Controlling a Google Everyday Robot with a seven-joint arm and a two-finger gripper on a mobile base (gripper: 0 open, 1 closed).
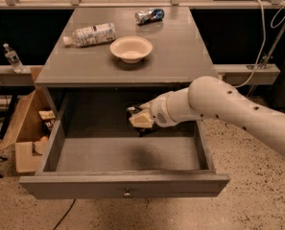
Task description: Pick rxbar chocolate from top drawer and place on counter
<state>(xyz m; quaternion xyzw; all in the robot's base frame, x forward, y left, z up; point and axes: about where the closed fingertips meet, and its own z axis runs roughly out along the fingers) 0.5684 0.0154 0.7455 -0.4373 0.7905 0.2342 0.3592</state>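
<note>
The top drawer (pixel 125 182) is pulled wide open, its small round knob centred on the front panel. My gripper (pixel 140 118) reaches in from the right, in the back middle of the drawer, just under the counter's front edge. A small black piece, the rxbar chocolate (pixel 132 109), shows at the gripper's tip and is mostly hidden by it. I cannot tell whether it is lifted off the drawer floor. The grey counter (pixel 180 56) lies above.
On the counter stand a cream bowl (pixel 131 49), a lying plastic bottle (pixel 90 34) and a crushed blue-silver can (pixel 149 16). A cardboard box (pixel 27 128) with items stands on the floor left of the cabinet. My white arm (pixel 238 111) crosses the drawer's right wall.
</note>
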